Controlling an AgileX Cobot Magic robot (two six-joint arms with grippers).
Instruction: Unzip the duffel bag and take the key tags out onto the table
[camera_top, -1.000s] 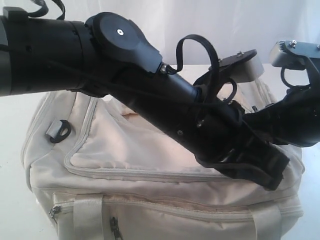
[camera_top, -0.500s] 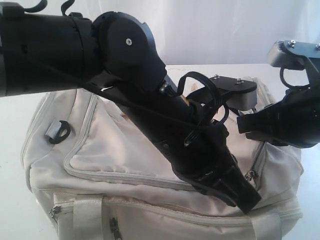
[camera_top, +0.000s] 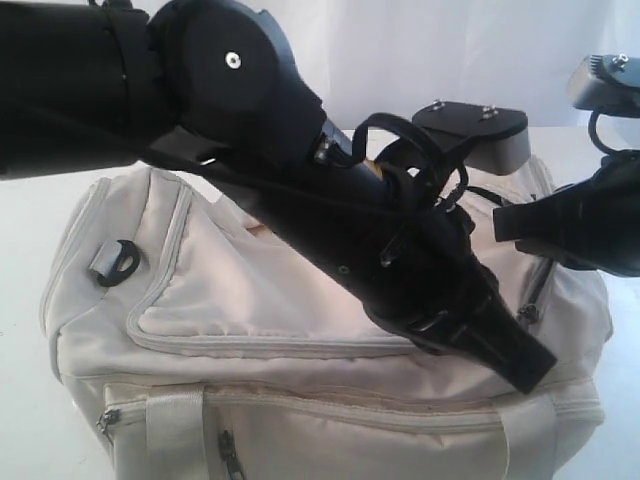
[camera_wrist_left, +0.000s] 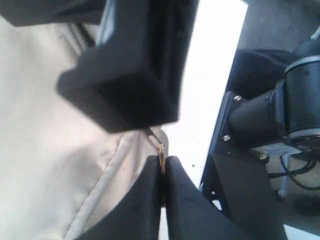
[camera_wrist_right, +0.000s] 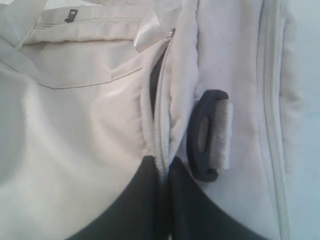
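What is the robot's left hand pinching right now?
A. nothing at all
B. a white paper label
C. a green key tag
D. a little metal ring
D: in the left wrist view the left gripper is shut on a small metal ring right beside a seam of the duffel bag.

Cream duffel bag sits on white table, zipper seemingly part-open.
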